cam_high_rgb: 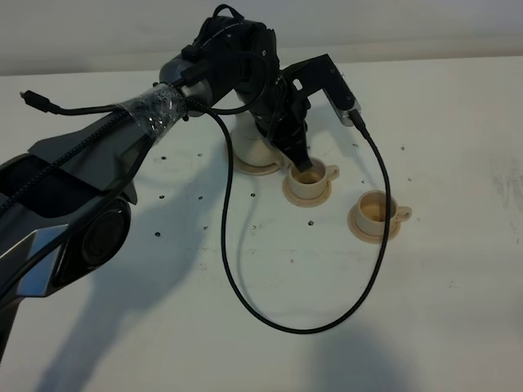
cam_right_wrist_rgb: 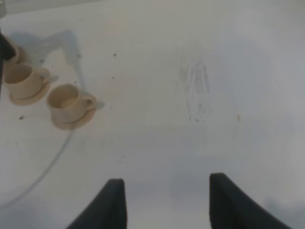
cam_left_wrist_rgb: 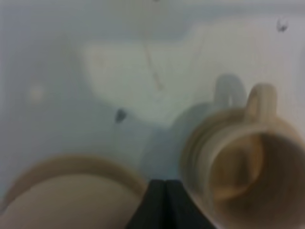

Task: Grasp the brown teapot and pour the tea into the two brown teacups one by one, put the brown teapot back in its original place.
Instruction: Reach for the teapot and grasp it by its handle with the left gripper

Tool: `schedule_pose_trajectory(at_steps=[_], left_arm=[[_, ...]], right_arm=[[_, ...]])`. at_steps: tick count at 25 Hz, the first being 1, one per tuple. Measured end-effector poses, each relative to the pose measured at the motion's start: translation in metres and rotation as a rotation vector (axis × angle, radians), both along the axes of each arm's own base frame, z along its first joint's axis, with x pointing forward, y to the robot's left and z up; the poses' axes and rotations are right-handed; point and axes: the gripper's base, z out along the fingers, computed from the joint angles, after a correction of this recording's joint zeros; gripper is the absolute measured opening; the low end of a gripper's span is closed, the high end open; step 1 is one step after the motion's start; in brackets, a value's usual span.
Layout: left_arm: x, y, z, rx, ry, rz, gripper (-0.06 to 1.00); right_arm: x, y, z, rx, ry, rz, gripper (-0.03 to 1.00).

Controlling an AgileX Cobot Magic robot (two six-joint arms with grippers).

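the teapot (cam_high_rgb: 253, 145) sat at nine o'clock, just beside the left jaws, which were shut tight; the right jaws stood wide.

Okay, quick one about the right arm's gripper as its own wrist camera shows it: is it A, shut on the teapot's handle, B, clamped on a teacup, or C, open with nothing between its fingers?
C: in the right wrist view the right gripper has its two fingers spread wide apart, and only the white table shows between them.
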Motion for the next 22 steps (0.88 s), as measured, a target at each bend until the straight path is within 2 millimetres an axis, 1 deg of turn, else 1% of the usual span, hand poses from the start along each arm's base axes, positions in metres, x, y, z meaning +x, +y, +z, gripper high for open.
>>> schedule_pose_trajectory(at_steps=[4, 22], left_arm=[[-0.002, 0.005, 0.010, 0.043, -0.007, -0.011, -0.05], [-0.010, 0.013, 0.011, 0.135, 0.070, -0.030, -0.05]], right_arm=[[0.000, 0.000, 0.000, 0.001, 0.000, 0.000, 0.41], [0.000, 0.000, 0.000, 0.000, 0.000, 0.000, 0.41]])
